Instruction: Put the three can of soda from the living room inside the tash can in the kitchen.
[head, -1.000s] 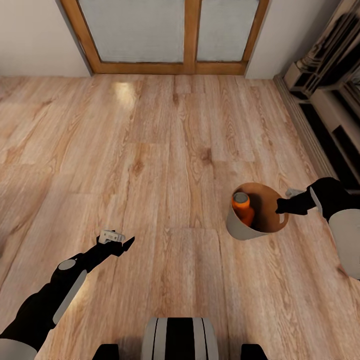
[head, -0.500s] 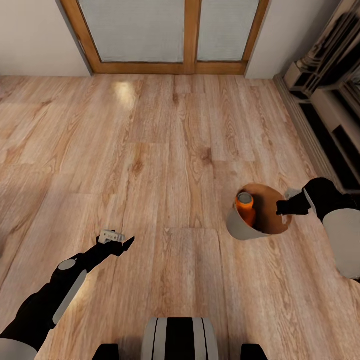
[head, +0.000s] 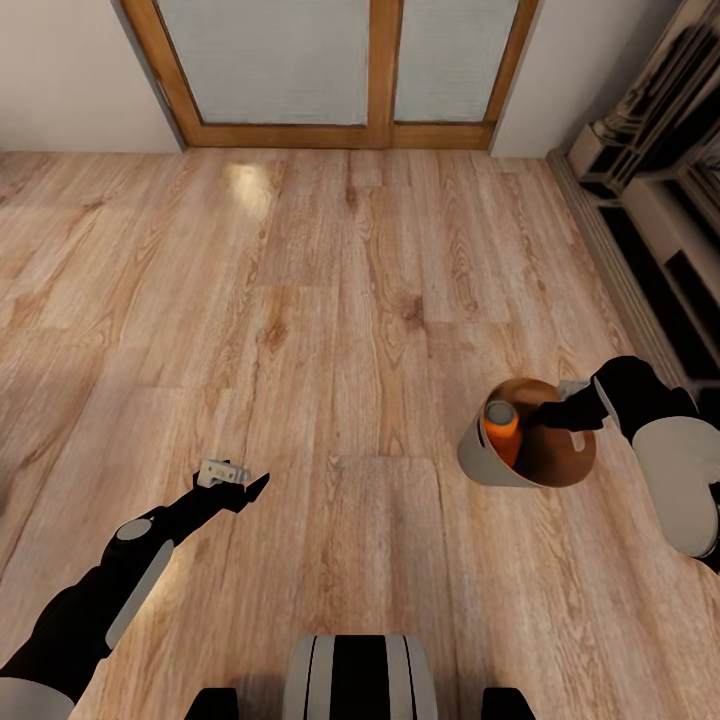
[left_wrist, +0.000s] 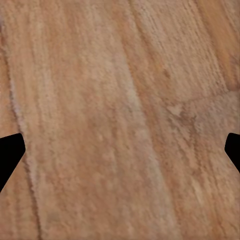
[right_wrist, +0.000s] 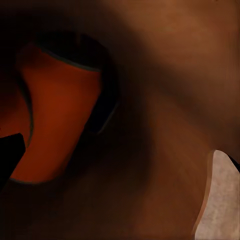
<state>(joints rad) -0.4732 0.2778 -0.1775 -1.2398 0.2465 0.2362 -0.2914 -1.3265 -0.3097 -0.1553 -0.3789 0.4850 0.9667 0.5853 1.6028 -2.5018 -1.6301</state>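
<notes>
The trash can (head: 480, 455), grey outside and coppery inside, hangs tilted just above the wood floor at the right of the head view. My right gripper (head: 556, 412) is open astride its right-hand rim, one finger inside and one outside. One orange soda can (head: 502, 430) with a grey top leans inside the bin. The right wrist view looks into the bin's brown inside (right_wrist: 170, 90) at that can (right_wrist: 55, 125), with the right gripper (right_wrist: 120, 160) straddling the rim. My left gripper (head: 250, 488) is held low over bare floor, open and holding nothing; the left wrist view also has the left gripper (left_wrist: 120, 150) over planks.
Wood-framed glass doors (head: 370, 70) close off the far wall. A stone fireplace surround (head: 650, 210) runs along the right side. Light wood floor (head: 330, 300) stretches between them. My own base (head: 360, 680) is at the bottom edge.
The right arm has drawn in slightly, and the trash can has shifted a little toward me and tipped further, the soda can sliding with it. The left arm has stayed put.
</notes>
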